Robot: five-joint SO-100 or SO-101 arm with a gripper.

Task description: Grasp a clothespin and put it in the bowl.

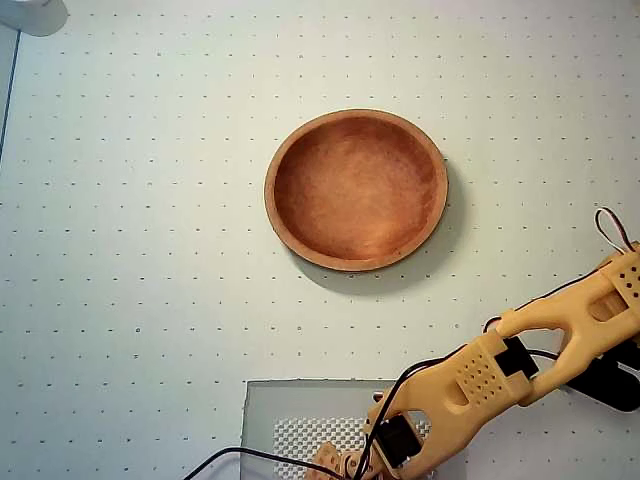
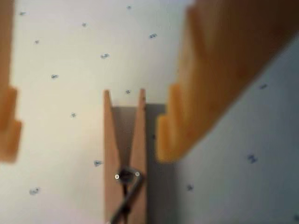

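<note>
In the wrist view the clothespin (image 2: 124, 158) lies on the dotted white surface, its two tips pointing up the picture and its wire spring low in the frame. My gripper (image 2: 88, 140) is open and straddles it. One orange finger (image 2: 9, 126) is at the left edge and the other finger (image 2: 187, 107) is just right of the pin, neither touching it. In the overhead view the bowl (image 1: 355, 190) sits empty at the centre, well away from the gripper. The clothespin is out of view there, beyond the right edge with the gripper.
The orange arm (image 1: 500, 365) reaches from its base at the bottom edge out past the right edge of the overhead view. A grey pad (image 1: 290, 410) with a mesh patch lies under the arm's base. A black cable (image 1: 240, 455) trails to the left. The dotted mat (image 1: 130, 250) covers the table.
</note>
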